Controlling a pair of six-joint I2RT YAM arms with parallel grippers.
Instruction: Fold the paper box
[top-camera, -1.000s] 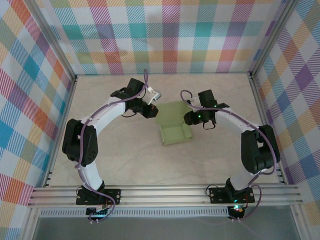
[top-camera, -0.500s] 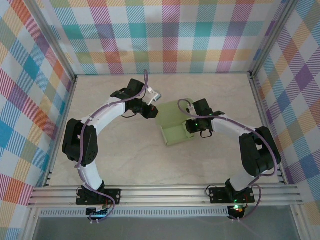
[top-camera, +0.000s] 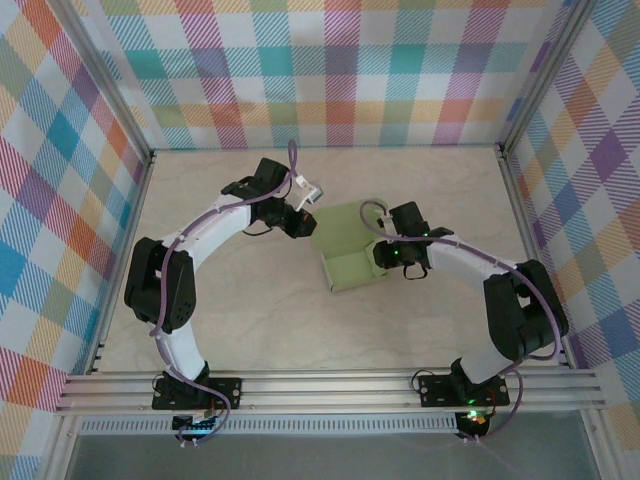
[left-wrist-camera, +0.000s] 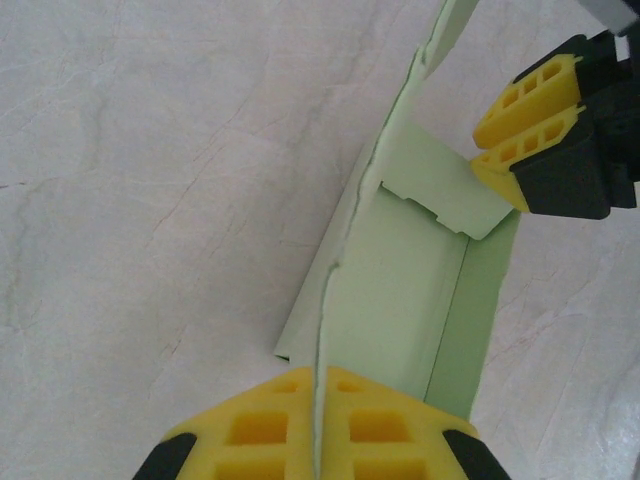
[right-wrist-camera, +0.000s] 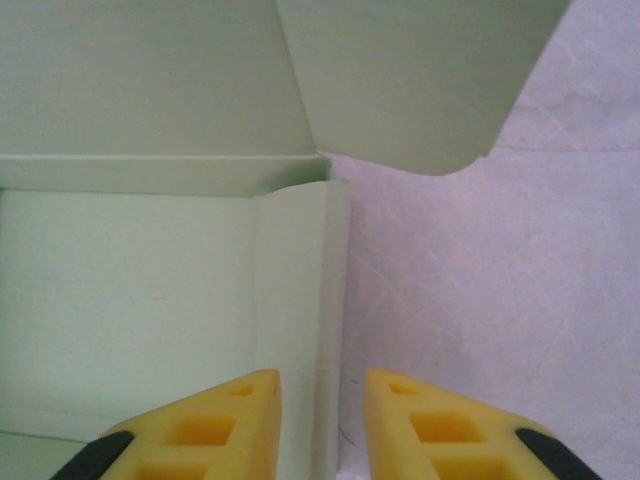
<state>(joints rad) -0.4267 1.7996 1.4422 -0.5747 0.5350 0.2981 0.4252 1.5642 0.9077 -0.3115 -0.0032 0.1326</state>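
Note:
The paper box (top-camera: 348, 262) is pale green, half formed, and lies mid-table with its lid flap raised at the back. My left gripper (top-camera: 308, 225) is at its left side. In the left wrist view the gripper (left-wrist-camera: 322, 372) is shut on the thin upright left edge of the paper box (left-wrist-camera: 400, 290). My right gripper (top-camera: 382, 258) is at the box's right side. In the right wrist view the gripper (right-wrist-camera: 320, 375) is open and straddles the folded right wall of the paper box (right-wrist-camera: 130, 300), with a small gap by the outer finger (right-wrist-camera: 420, 425).
The marbled beige table (top-camera: 250, 320) is ringed by plaid walls and metal frame posts (top-camera: 515, 190). A rail (top-camera: 330, 390) runs along the near edge by the arm bases. My right gripper's yellow fingers (left-wrist-camera: 525, 120) show in the left wrist view beside an inner flap.
My right gripper has moved down and toward the front along the box's right side, closing down and then easing a little. The box has shifted slightly. The left arm has stayed put.

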